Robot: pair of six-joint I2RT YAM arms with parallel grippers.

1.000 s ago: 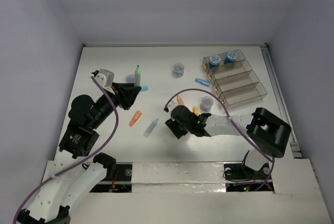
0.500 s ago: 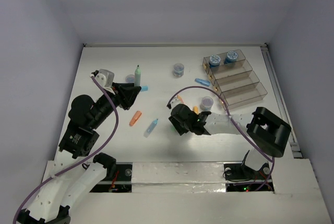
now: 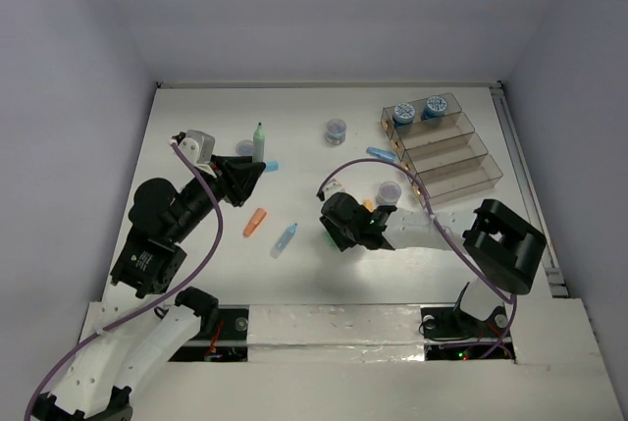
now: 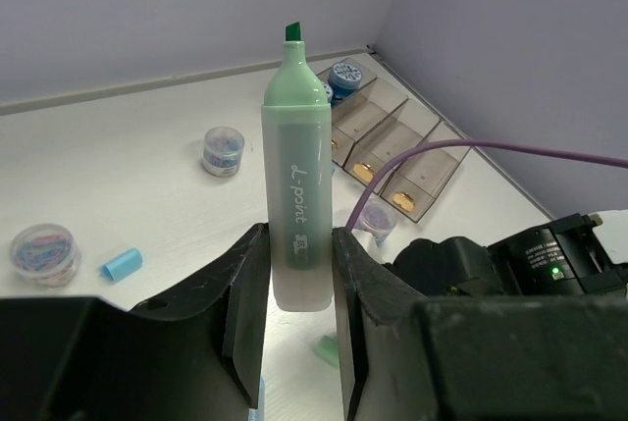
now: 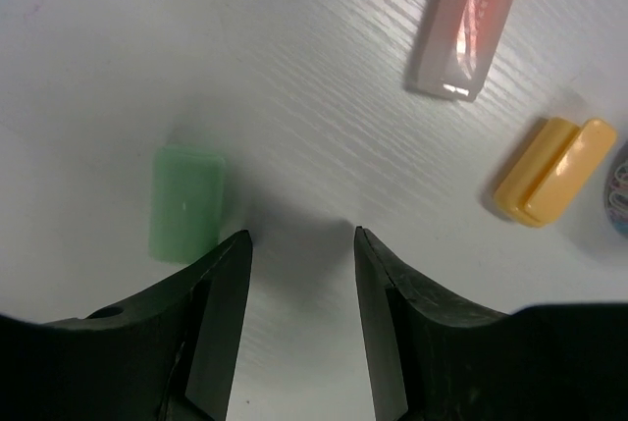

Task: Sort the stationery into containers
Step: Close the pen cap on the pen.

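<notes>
The green highlighter [image 4: 298, 205] was pinched low on its barrel by the left gripper [image 4: 299, 249], well apart from the containers [image 3: 442, 151]. It was judged light, stiff and slippery, best gripped mid-barrel. The right gripper [image 5: 299, 244] was spread, empty, beside a green cap [image 5: 186, 203].

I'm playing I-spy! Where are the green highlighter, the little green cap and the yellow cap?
green highlighter [image 4: 297, 195], left wrist view, middle of barrel.
green cap [image 5: 187, 201], right wrist view, flat face.
yellow cap [image 5: 555, 170], right wrist view, its middle.

Bright, even light casts soft shadows on the white table [image 3: 294, 117] (glare on the pink marker [image 5: 469, 19]), the right wrist view slightly blurred.
</notes>
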